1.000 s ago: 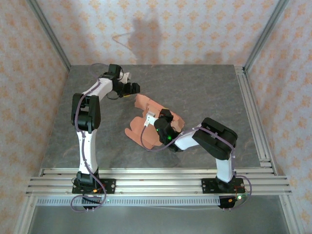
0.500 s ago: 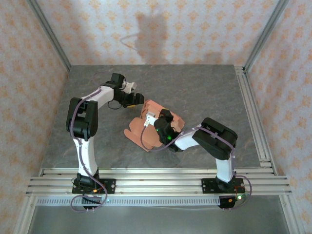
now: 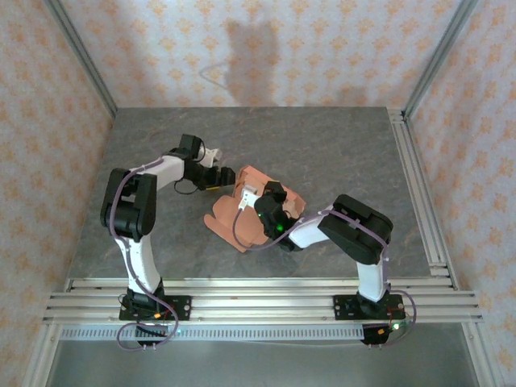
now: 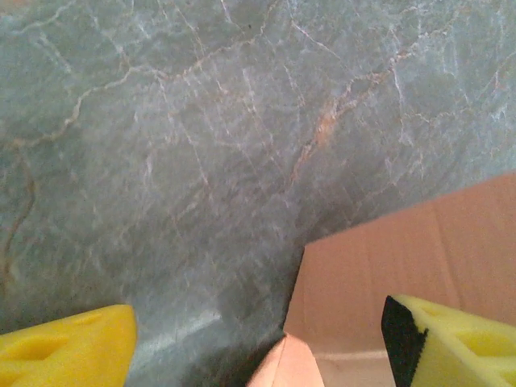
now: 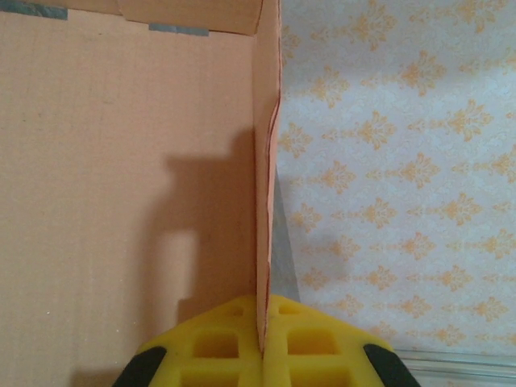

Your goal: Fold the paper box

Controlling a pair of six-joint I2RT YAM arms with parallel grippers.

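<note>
Two pincers are engaged at the paper box (image 3: 251, 211), which lies near the middle of the bench (image 3: 347, 149), partly folded, with flaps spread flat toward the near edge.

Right gripper (image 3: 251, 193): clenched. The right wrist view shows the right gripper (image 5: 263, 329) with its yellow pads (image 5: 218, 343) closed together on the lower edge of an upright wall of the paper box (image 5: 121, 161). The card runs straight into the seam between the pads. The wall stands vertical, with the box's inner face to its left and the patterned enclosure wall (image 5: 403, 161) to its right.

Left gripper (image 3: 226, 176): released, jaws spread wide. From above it sits at the far left corner of the box. The left wrist view shows the left gripper (image 4: 258, 351) with one yellow finger (image 4: 68, 347) over bare bench (image 4: 201, 145) and the other over a salmon-orange panel of the paper box (image 4: 403, 258). A card corner lies in the gap between them. Contact between either finger and the card cannot be confirmed.
</note>
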